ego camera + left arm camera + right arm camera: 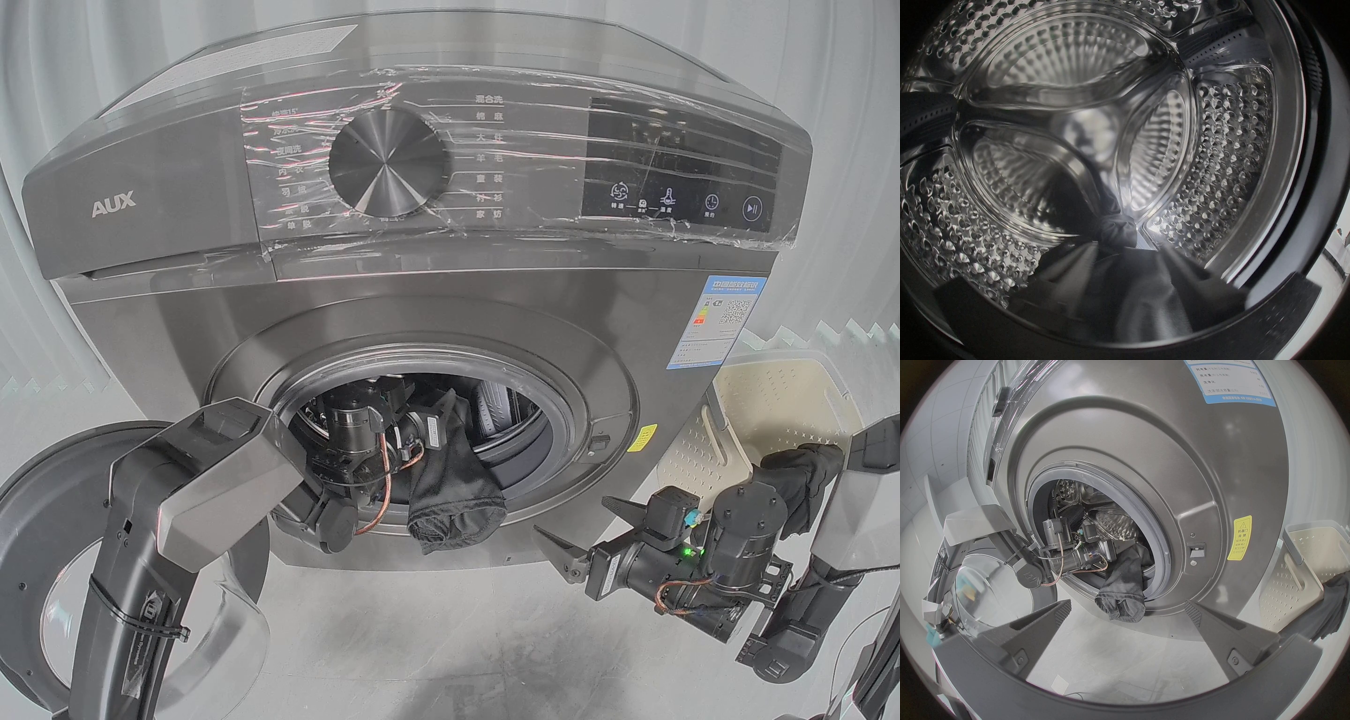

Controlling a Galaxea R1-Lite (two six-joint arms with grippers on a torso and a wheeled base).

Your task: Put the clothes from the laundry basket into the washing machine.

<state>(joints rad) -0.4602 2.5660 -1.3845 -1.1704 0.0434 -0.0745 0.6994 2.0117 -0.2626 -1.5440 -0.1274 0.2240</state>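
The left arm [187, 487] is extended into the washer's [187, 309] drum [1228, 140], with the left tool [1118, 239] half open at a dark garment [455, 487] draped out over the drum's rim. The right tool [574, 520] is held released, low before the washer, near the basket [787, 394].

The washing machine [187, 319] wears smooth, satin grey metal, with crinkled clear plastic film [300, 122] over its control panel [680, 178]. The drum [1228, 140] is glossy, dimpled steel. The garment [452, 478] is matt dark cloth; the laundry basket [787, 394] is perforated cream plastic.
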